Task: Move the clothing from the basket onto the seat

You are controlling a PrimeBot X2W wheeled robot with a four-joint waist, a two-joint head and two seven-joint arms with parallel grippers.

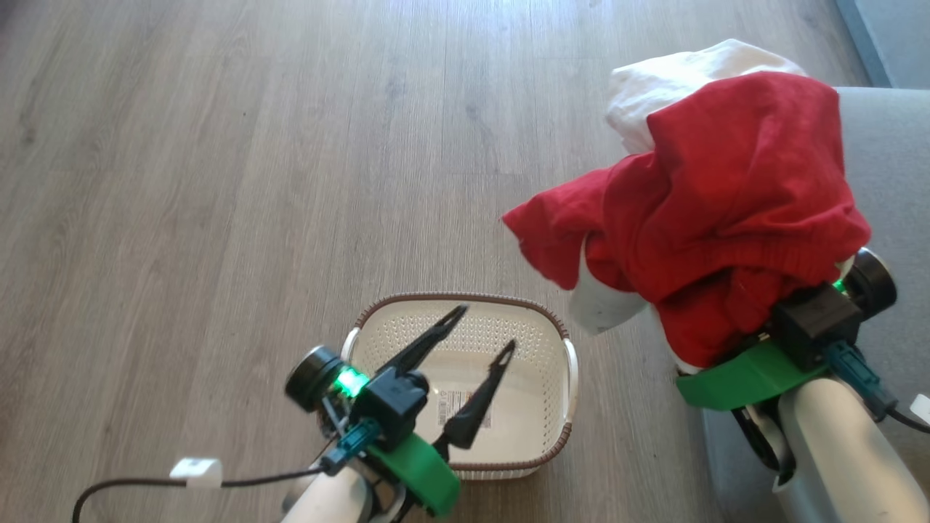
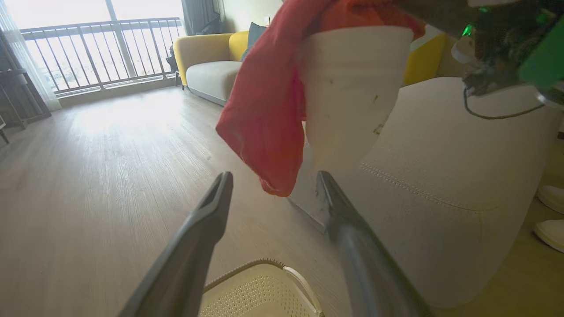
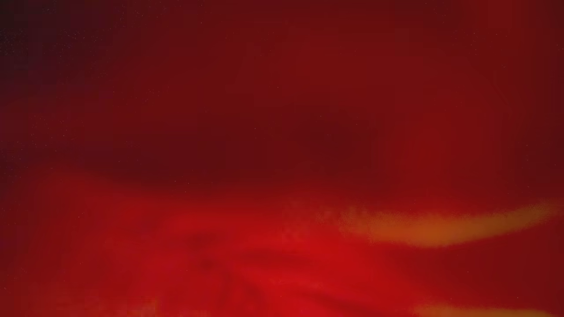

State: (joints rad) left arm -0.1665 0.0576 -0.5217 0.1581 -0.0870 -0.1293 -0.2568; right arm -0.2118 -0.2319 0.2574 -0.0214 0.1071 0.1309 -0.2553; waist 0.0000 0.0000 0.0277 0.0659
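- My right gripper (image 1: 811,319) carries the clothing (image 1: 726,196) at the right of the head view. The red and white fabric is draped over it like a hood, and both fingers are closed on the cloth.
- In the right wrist view there is red fabric close against the lens, so that camera gives me no guidance.
- My left gripper (image 1: 486,326) is spread wide and holds nothing. It hovers above the basket (image 1: 465,299) at the lower centre, and the basket looks empty apart from the paper label on its floor.
- The clothing hangs in the air, part of it above the wooden floor (image 1: 218,145) and part above the edge of the seat (image 1: 894,167) at the right border.
- I judge that the step now is the carry to the seat. I think it is best to go further to the right until the whole bundle is over the grey cushion, then lower it and release.
- The sleeve that hangs at the left is the risk: it could slide down to the floor if I release too near the edge.
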